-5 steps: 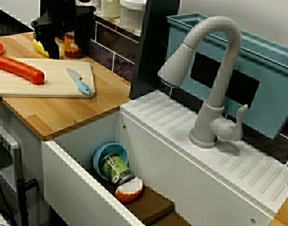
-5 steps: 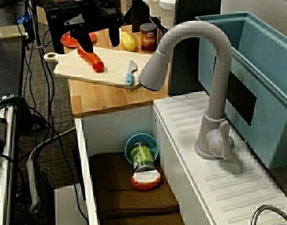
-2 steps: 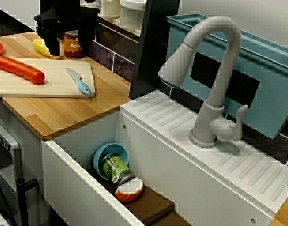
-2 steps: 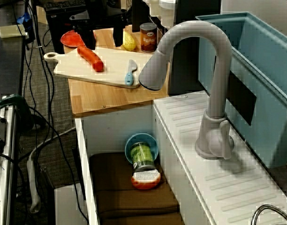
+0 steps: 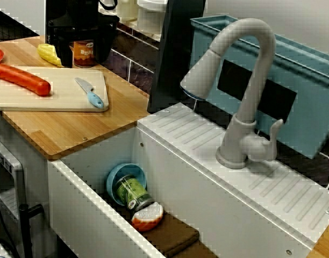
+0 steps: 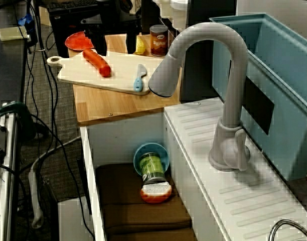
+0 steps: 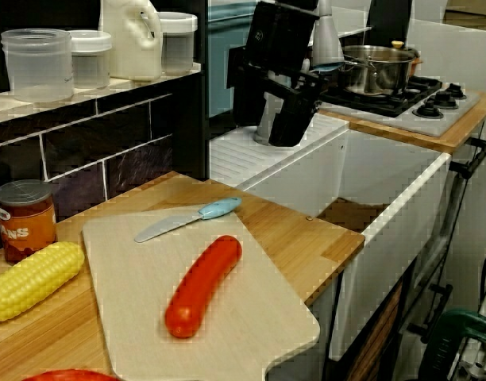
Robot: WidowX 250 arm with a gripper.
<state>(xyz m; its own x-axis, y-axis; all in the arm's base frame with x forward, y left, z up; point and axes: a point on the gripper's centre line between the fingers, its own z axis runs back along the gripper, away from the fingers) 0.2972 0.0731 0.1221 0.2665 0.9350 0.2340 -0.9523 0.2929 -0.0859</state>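
My black gripper (image 5: 81, 49) hangs open over the back left of the wooden counter (image 5: 73, 131), its two fingers spread wide. In the front view a red-labelled can (image 5: 84, 54) shows between the fingers and a yellow corn cob (image 5: 48, 54) lies just left of them. In the view along the counter the gripper (image 6: 112, 44) stands left of the can (image 6: 158, 40), and one finger hides part of the corn (image 6: 140, 45). Nothing is between the fingers. In the low view from the counter's end the gripper (image 7: 279, 119) shows at upper middle.
A cutting board (image 5: 24, 99) carries a red sausage (image 5: 22, 79) and a blue-handled knife (image 5: 90, 92). A red plate (image 6: 79, 41) lies beyond it. The sink (image 5: 89, 215) holds a blue bowl (image 5: 115, 180), a green jar (image 5: 131, 192) and an orange-rimmed lid. A grey faucet (image 5: 245, 97) stands at right.
The open gripper has shifted toward the back wall and the can. The corn, partly covered in the front view before, is still partly covered. Nothing else moved.
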